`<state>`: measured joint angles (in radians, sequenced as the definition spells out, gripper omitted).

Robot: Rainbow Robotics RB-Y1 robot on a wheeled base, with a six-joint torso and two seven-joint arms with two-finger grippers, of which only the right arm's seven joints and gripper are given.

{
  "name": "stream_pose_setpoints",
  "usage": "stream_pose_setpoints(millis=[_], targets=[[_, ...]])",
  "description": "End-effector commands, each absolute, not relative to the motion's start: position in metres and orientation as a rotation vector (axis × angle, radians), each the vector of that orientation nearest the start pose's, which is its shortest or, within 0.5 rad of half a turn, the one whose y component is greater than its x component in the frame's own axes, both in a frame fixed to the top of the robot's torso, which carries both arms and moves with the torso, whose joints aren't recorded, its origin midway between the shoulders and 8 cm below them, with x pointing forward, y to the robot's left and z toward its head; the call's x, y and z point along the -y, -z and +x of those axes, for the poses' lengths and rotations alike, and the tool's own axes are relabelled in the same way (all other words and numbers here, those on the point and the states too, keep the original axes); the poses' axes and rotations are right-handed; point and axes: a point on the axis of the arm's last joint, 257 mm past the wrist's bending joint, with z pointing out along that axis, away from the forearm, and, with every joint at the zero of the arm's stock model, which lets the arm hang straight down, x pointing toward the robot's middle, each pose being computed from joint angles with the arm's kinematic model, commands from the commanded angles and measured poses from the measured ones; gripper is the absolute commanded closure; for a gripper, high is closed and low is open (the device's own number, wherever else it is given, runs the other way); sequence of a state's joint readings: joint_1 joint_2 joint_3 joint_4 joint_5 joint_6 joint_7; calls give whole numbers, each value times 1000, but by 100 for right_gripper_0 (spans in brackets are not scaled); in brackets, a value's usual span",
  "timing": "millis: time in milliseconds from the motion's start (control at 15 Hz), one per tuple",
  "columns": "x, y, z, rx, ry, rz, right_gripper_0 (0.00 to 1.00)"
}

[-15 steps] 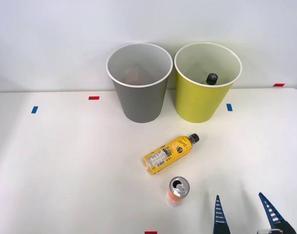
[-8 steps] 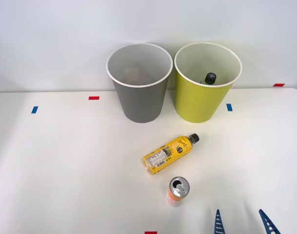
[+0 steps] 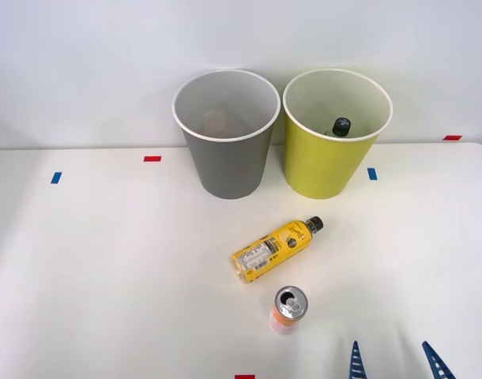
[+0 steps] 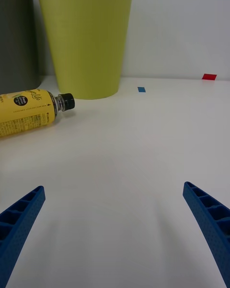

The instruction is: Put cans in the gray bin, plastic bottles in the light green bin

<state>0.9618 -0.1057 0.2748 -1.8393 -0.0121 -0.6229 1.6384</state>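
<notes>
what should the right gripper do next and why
Probably swing toward the robot's left and settle over the can. The right gripper is open and empty beside it at the table's near edge, the can stands upright, and the yellow bottle lies farther off, toward the gray bin.

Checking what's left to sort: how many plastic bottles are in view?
2. The yellow bottle lies on the table in front of the bins. A black cap shows inside the light green bin; its body is hidden, and more may lie deeper.
</notes>
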Motion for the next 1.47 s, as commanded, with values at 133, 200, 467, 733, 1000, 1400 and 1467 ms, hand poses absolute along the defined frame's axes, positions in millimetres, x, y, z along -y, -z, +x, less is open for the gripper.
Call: stream_pose_setpoints(millis=[133, 200, 467, 733, 1000, 1400, 1467], targets=[[225, 300, 240, -1602, 66, -2, 0], [225, 300, 240, -1602, 66, -2, 0], [225, 300, 240, -1602, 66, -2, 0], [225, 300, 240, -1602, 66, -2, 0], [225, 300, 240, -1602, 66, -2, 0], [225, 300, 240, -1602, 66, -2, 0], [225, 300, 240, -1602, 66, -2, 0]])
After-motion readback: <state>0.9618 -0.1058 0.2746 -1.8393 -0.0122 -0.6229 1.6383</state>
